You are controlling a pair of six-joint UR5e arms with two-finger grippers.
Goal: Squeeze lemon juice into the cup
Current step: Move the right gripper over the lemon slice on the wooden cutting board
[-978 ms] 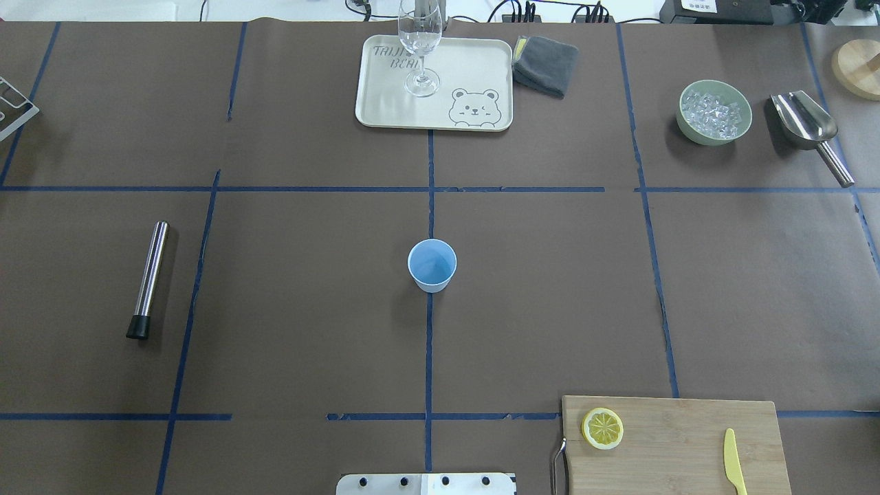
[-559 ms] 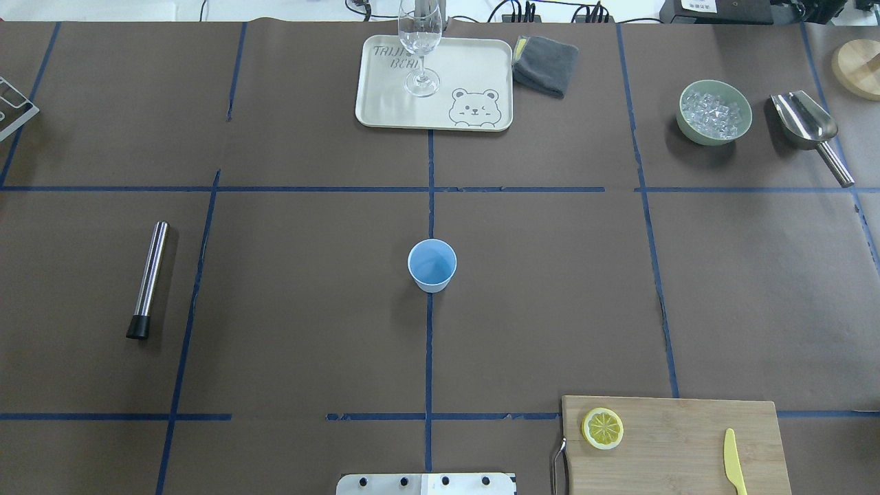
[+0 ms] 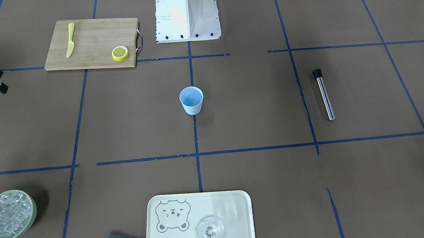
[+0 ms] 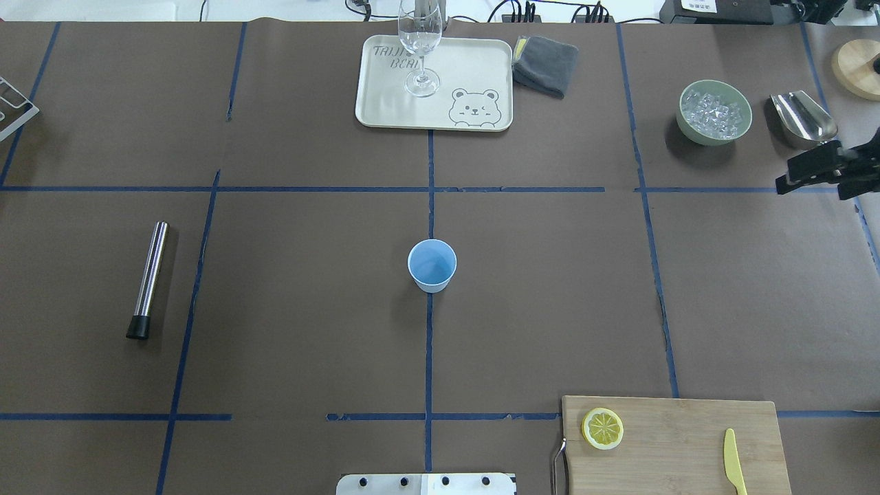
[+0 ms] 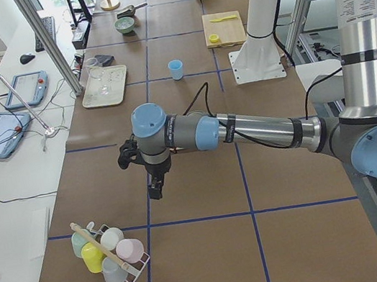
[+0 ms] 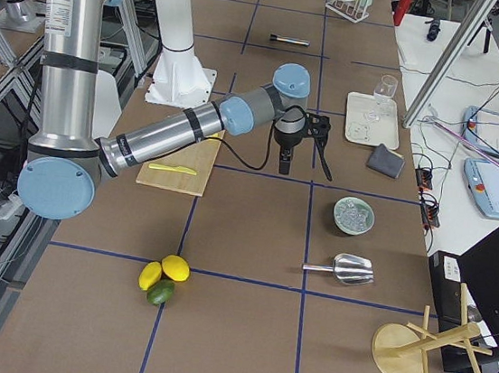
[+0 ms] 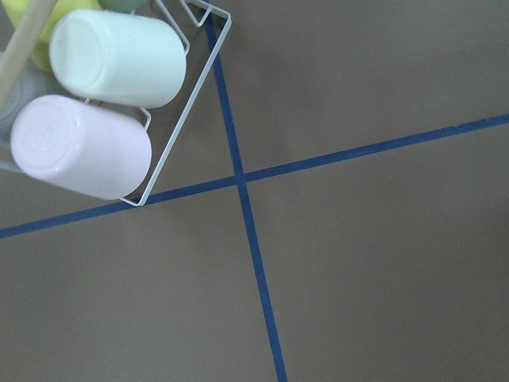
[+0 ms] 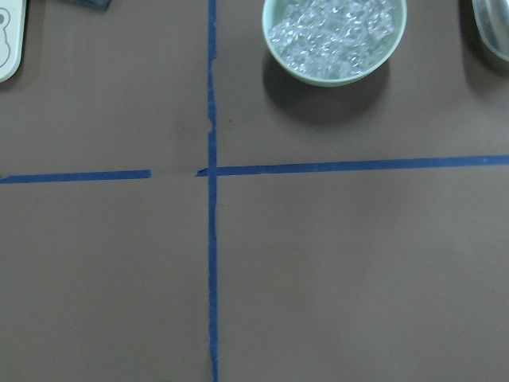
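The worktop [image 4: 309, 309] is wide and mostly bare between the things, so the larger risks come from the long travel of the arms. The right arm reaches out near the bowl of ice [image 4: 713, 112] and the metal scoop [image 4: 803, 120]; a careless swing toward the cutting board [image 4: 687, 440] could knock either one. The right end effector [image 4: 797, 175] shows only partly at the edge of the overhead view, and its fingers stand wide open. The left end effector [image 5: 154, 187] hangs over the worktop near the rack of cups [image 5: 111, 260], far from the task, and its opening cannot be told; neither has hold of the lemon. The cup [image 4: 432, 265] stands upright at the centre, looks light and has no handle, so a touch on its rim would likely tip it. The lemon [image 4: 603, 428] lies flat on the board's corner nearest the cup, well apart from the yellow knife [image 4: 733, 460]; being thin, it may slip from the fingers or be pushed over the board's edge just beside it.

As for room, the worktop between board and cup carries nothing; the board's wire handle [image 4: 558, 467] is near the lemon and narrows an approach from that side.
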